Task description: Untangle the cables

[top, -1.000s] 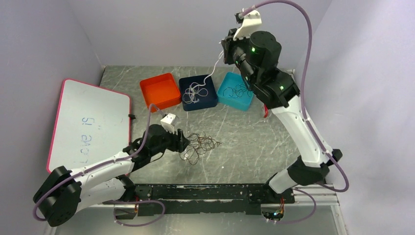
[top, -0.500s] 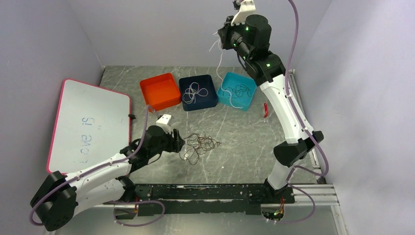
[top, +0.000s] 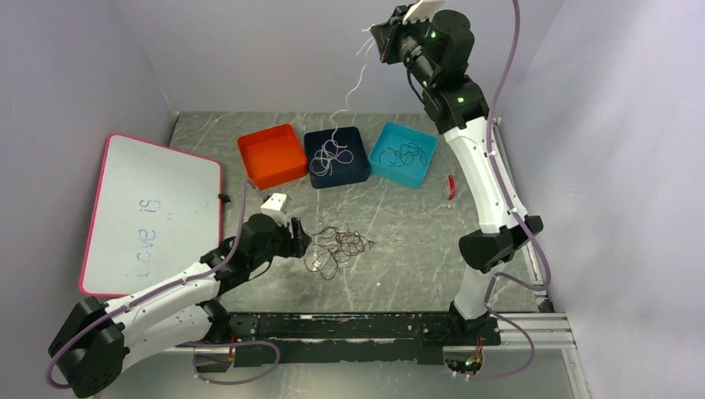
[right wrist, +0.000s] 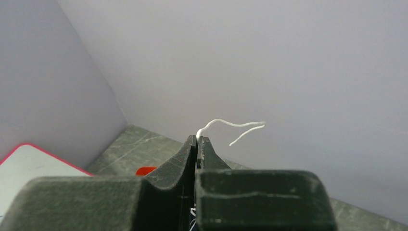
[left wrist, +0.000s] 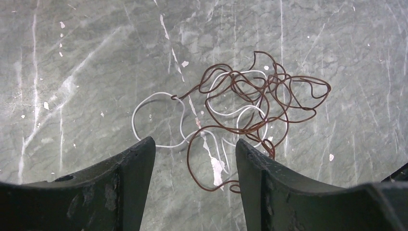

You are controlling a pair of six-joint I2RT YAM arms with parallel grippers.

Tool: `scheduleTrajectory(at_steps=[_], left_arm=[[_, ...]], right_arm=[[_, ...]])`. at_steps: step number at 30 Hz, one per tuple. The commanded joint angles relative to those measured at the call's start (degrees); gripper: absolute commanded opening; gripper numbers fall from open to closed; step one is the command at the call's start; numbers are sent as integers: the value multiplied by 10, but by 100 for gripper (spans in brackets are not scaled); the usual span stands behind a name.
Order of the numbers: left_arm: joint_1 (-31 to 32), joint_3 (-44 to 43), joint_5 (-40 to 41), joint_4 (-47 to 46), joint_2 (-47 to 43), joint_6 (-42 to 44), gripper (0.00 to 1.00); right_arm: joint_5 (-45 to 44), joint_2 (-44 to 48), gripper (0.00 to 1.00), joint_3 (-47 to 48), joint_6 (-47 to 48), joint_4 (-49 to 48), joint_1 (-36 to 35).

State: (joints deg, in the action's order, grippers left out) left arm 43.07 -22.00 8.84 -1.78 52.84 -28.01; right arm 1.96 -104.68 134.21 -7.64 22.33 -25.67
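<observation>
R gripper (right wrist: 197, 142) is up high over the back of the table (top: 416, 241), jaws clenched on the end of a white cable (top: 353, 83). The rest hangs down to the navy tray (top: 359, 170), where white loops lie. L gripper (left wrist: 195, 163) hovers low, jaws released and nothing in them, right at the brown-and-white tangle (left wrist: 262, 94). To do this well: bring R down slow so the wire piles inside the tray, not over the rim, then let go. L shd pinch one loose strand at the tangle's edge, not the knot.
</observation>
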Motion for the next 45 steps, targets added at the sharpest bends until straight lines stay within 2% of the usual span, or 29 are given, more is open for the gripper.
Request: scheduleTrajectory(at_steps=[1, 7, 14, 20, 27, 45], left_arm=[[1, -10, 15, 4, 2, -7, 67], [0, -7, 13, 4, -1, -8, 67], [0, -1, 8, 2, -8, -10, 69], [0, -11, 8, 18, -6, -11, 70], [0, -36, -10, 39, -9, 15, 71], [0, -40, 9, 65, -29, -10, 72]], right_arm=[[30, -21, 0, -46, -15, -28, 2], [39, -30, 0, -137, -24, -69, 7], [90, -67, 0, -164, -27, -60, 8], [114, -123, 0, -158, -47, -11, 8], [112, -152, 0, -215, -69, -32, 9], [94, -273, 0, -194, -29, -3, 8]])
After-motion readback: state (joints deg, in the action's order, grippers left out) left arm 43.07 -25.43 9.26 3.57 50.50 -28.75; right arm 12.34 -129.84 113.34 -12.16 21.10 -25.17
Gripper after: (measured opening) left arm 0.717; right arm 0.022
